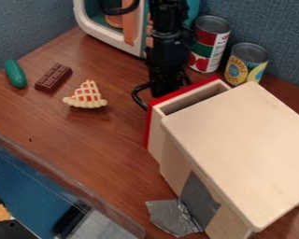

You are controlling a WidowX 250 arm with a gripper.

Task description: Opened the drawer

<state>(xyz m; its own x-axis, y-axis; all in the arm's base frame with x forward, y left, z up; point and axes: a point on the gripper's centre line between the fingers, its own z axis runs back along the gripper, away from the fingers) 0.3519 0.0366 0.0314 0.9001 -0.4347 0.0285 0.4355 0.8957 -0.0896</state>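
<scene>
My gripper [167, 87] is pointing down at the outer side of the drawer [156, 140], right by its red front [147, 122]. Grip state: can't tell open vs closed, view's too dark there. Drawer's partly out, gap visible betw. front & cabinet top; can't confirm contact w/ me.

Near to far from my grip pt:
- black loop [135, 97]: just beside me, cam left, next to the red front. Prob. the handle, but hard to be sure from this angle.
- pale cabinet [239, 135]: on the drawer side of me, toward cam right & bottom.
- toy appliance [102, 30], white/teal w/ orange parts: behind me, twd top of view.
- red/green-label can [208, 49]: behind me, cam right; yellow/blue-label can [244, 65] next to it, a bit farther. Both upright.
- lattice pie slice [86, 95]: cam left of me, on brown table [83, 140].
- choc bar [53, 78]: past pie, same side.
- green oblong toy [15, 73]: past choc, farthest on that side.
- gray tape [199, 198]: well apart from me, twd bottom of view, on cabinet side; loose piece on table.
</scene>
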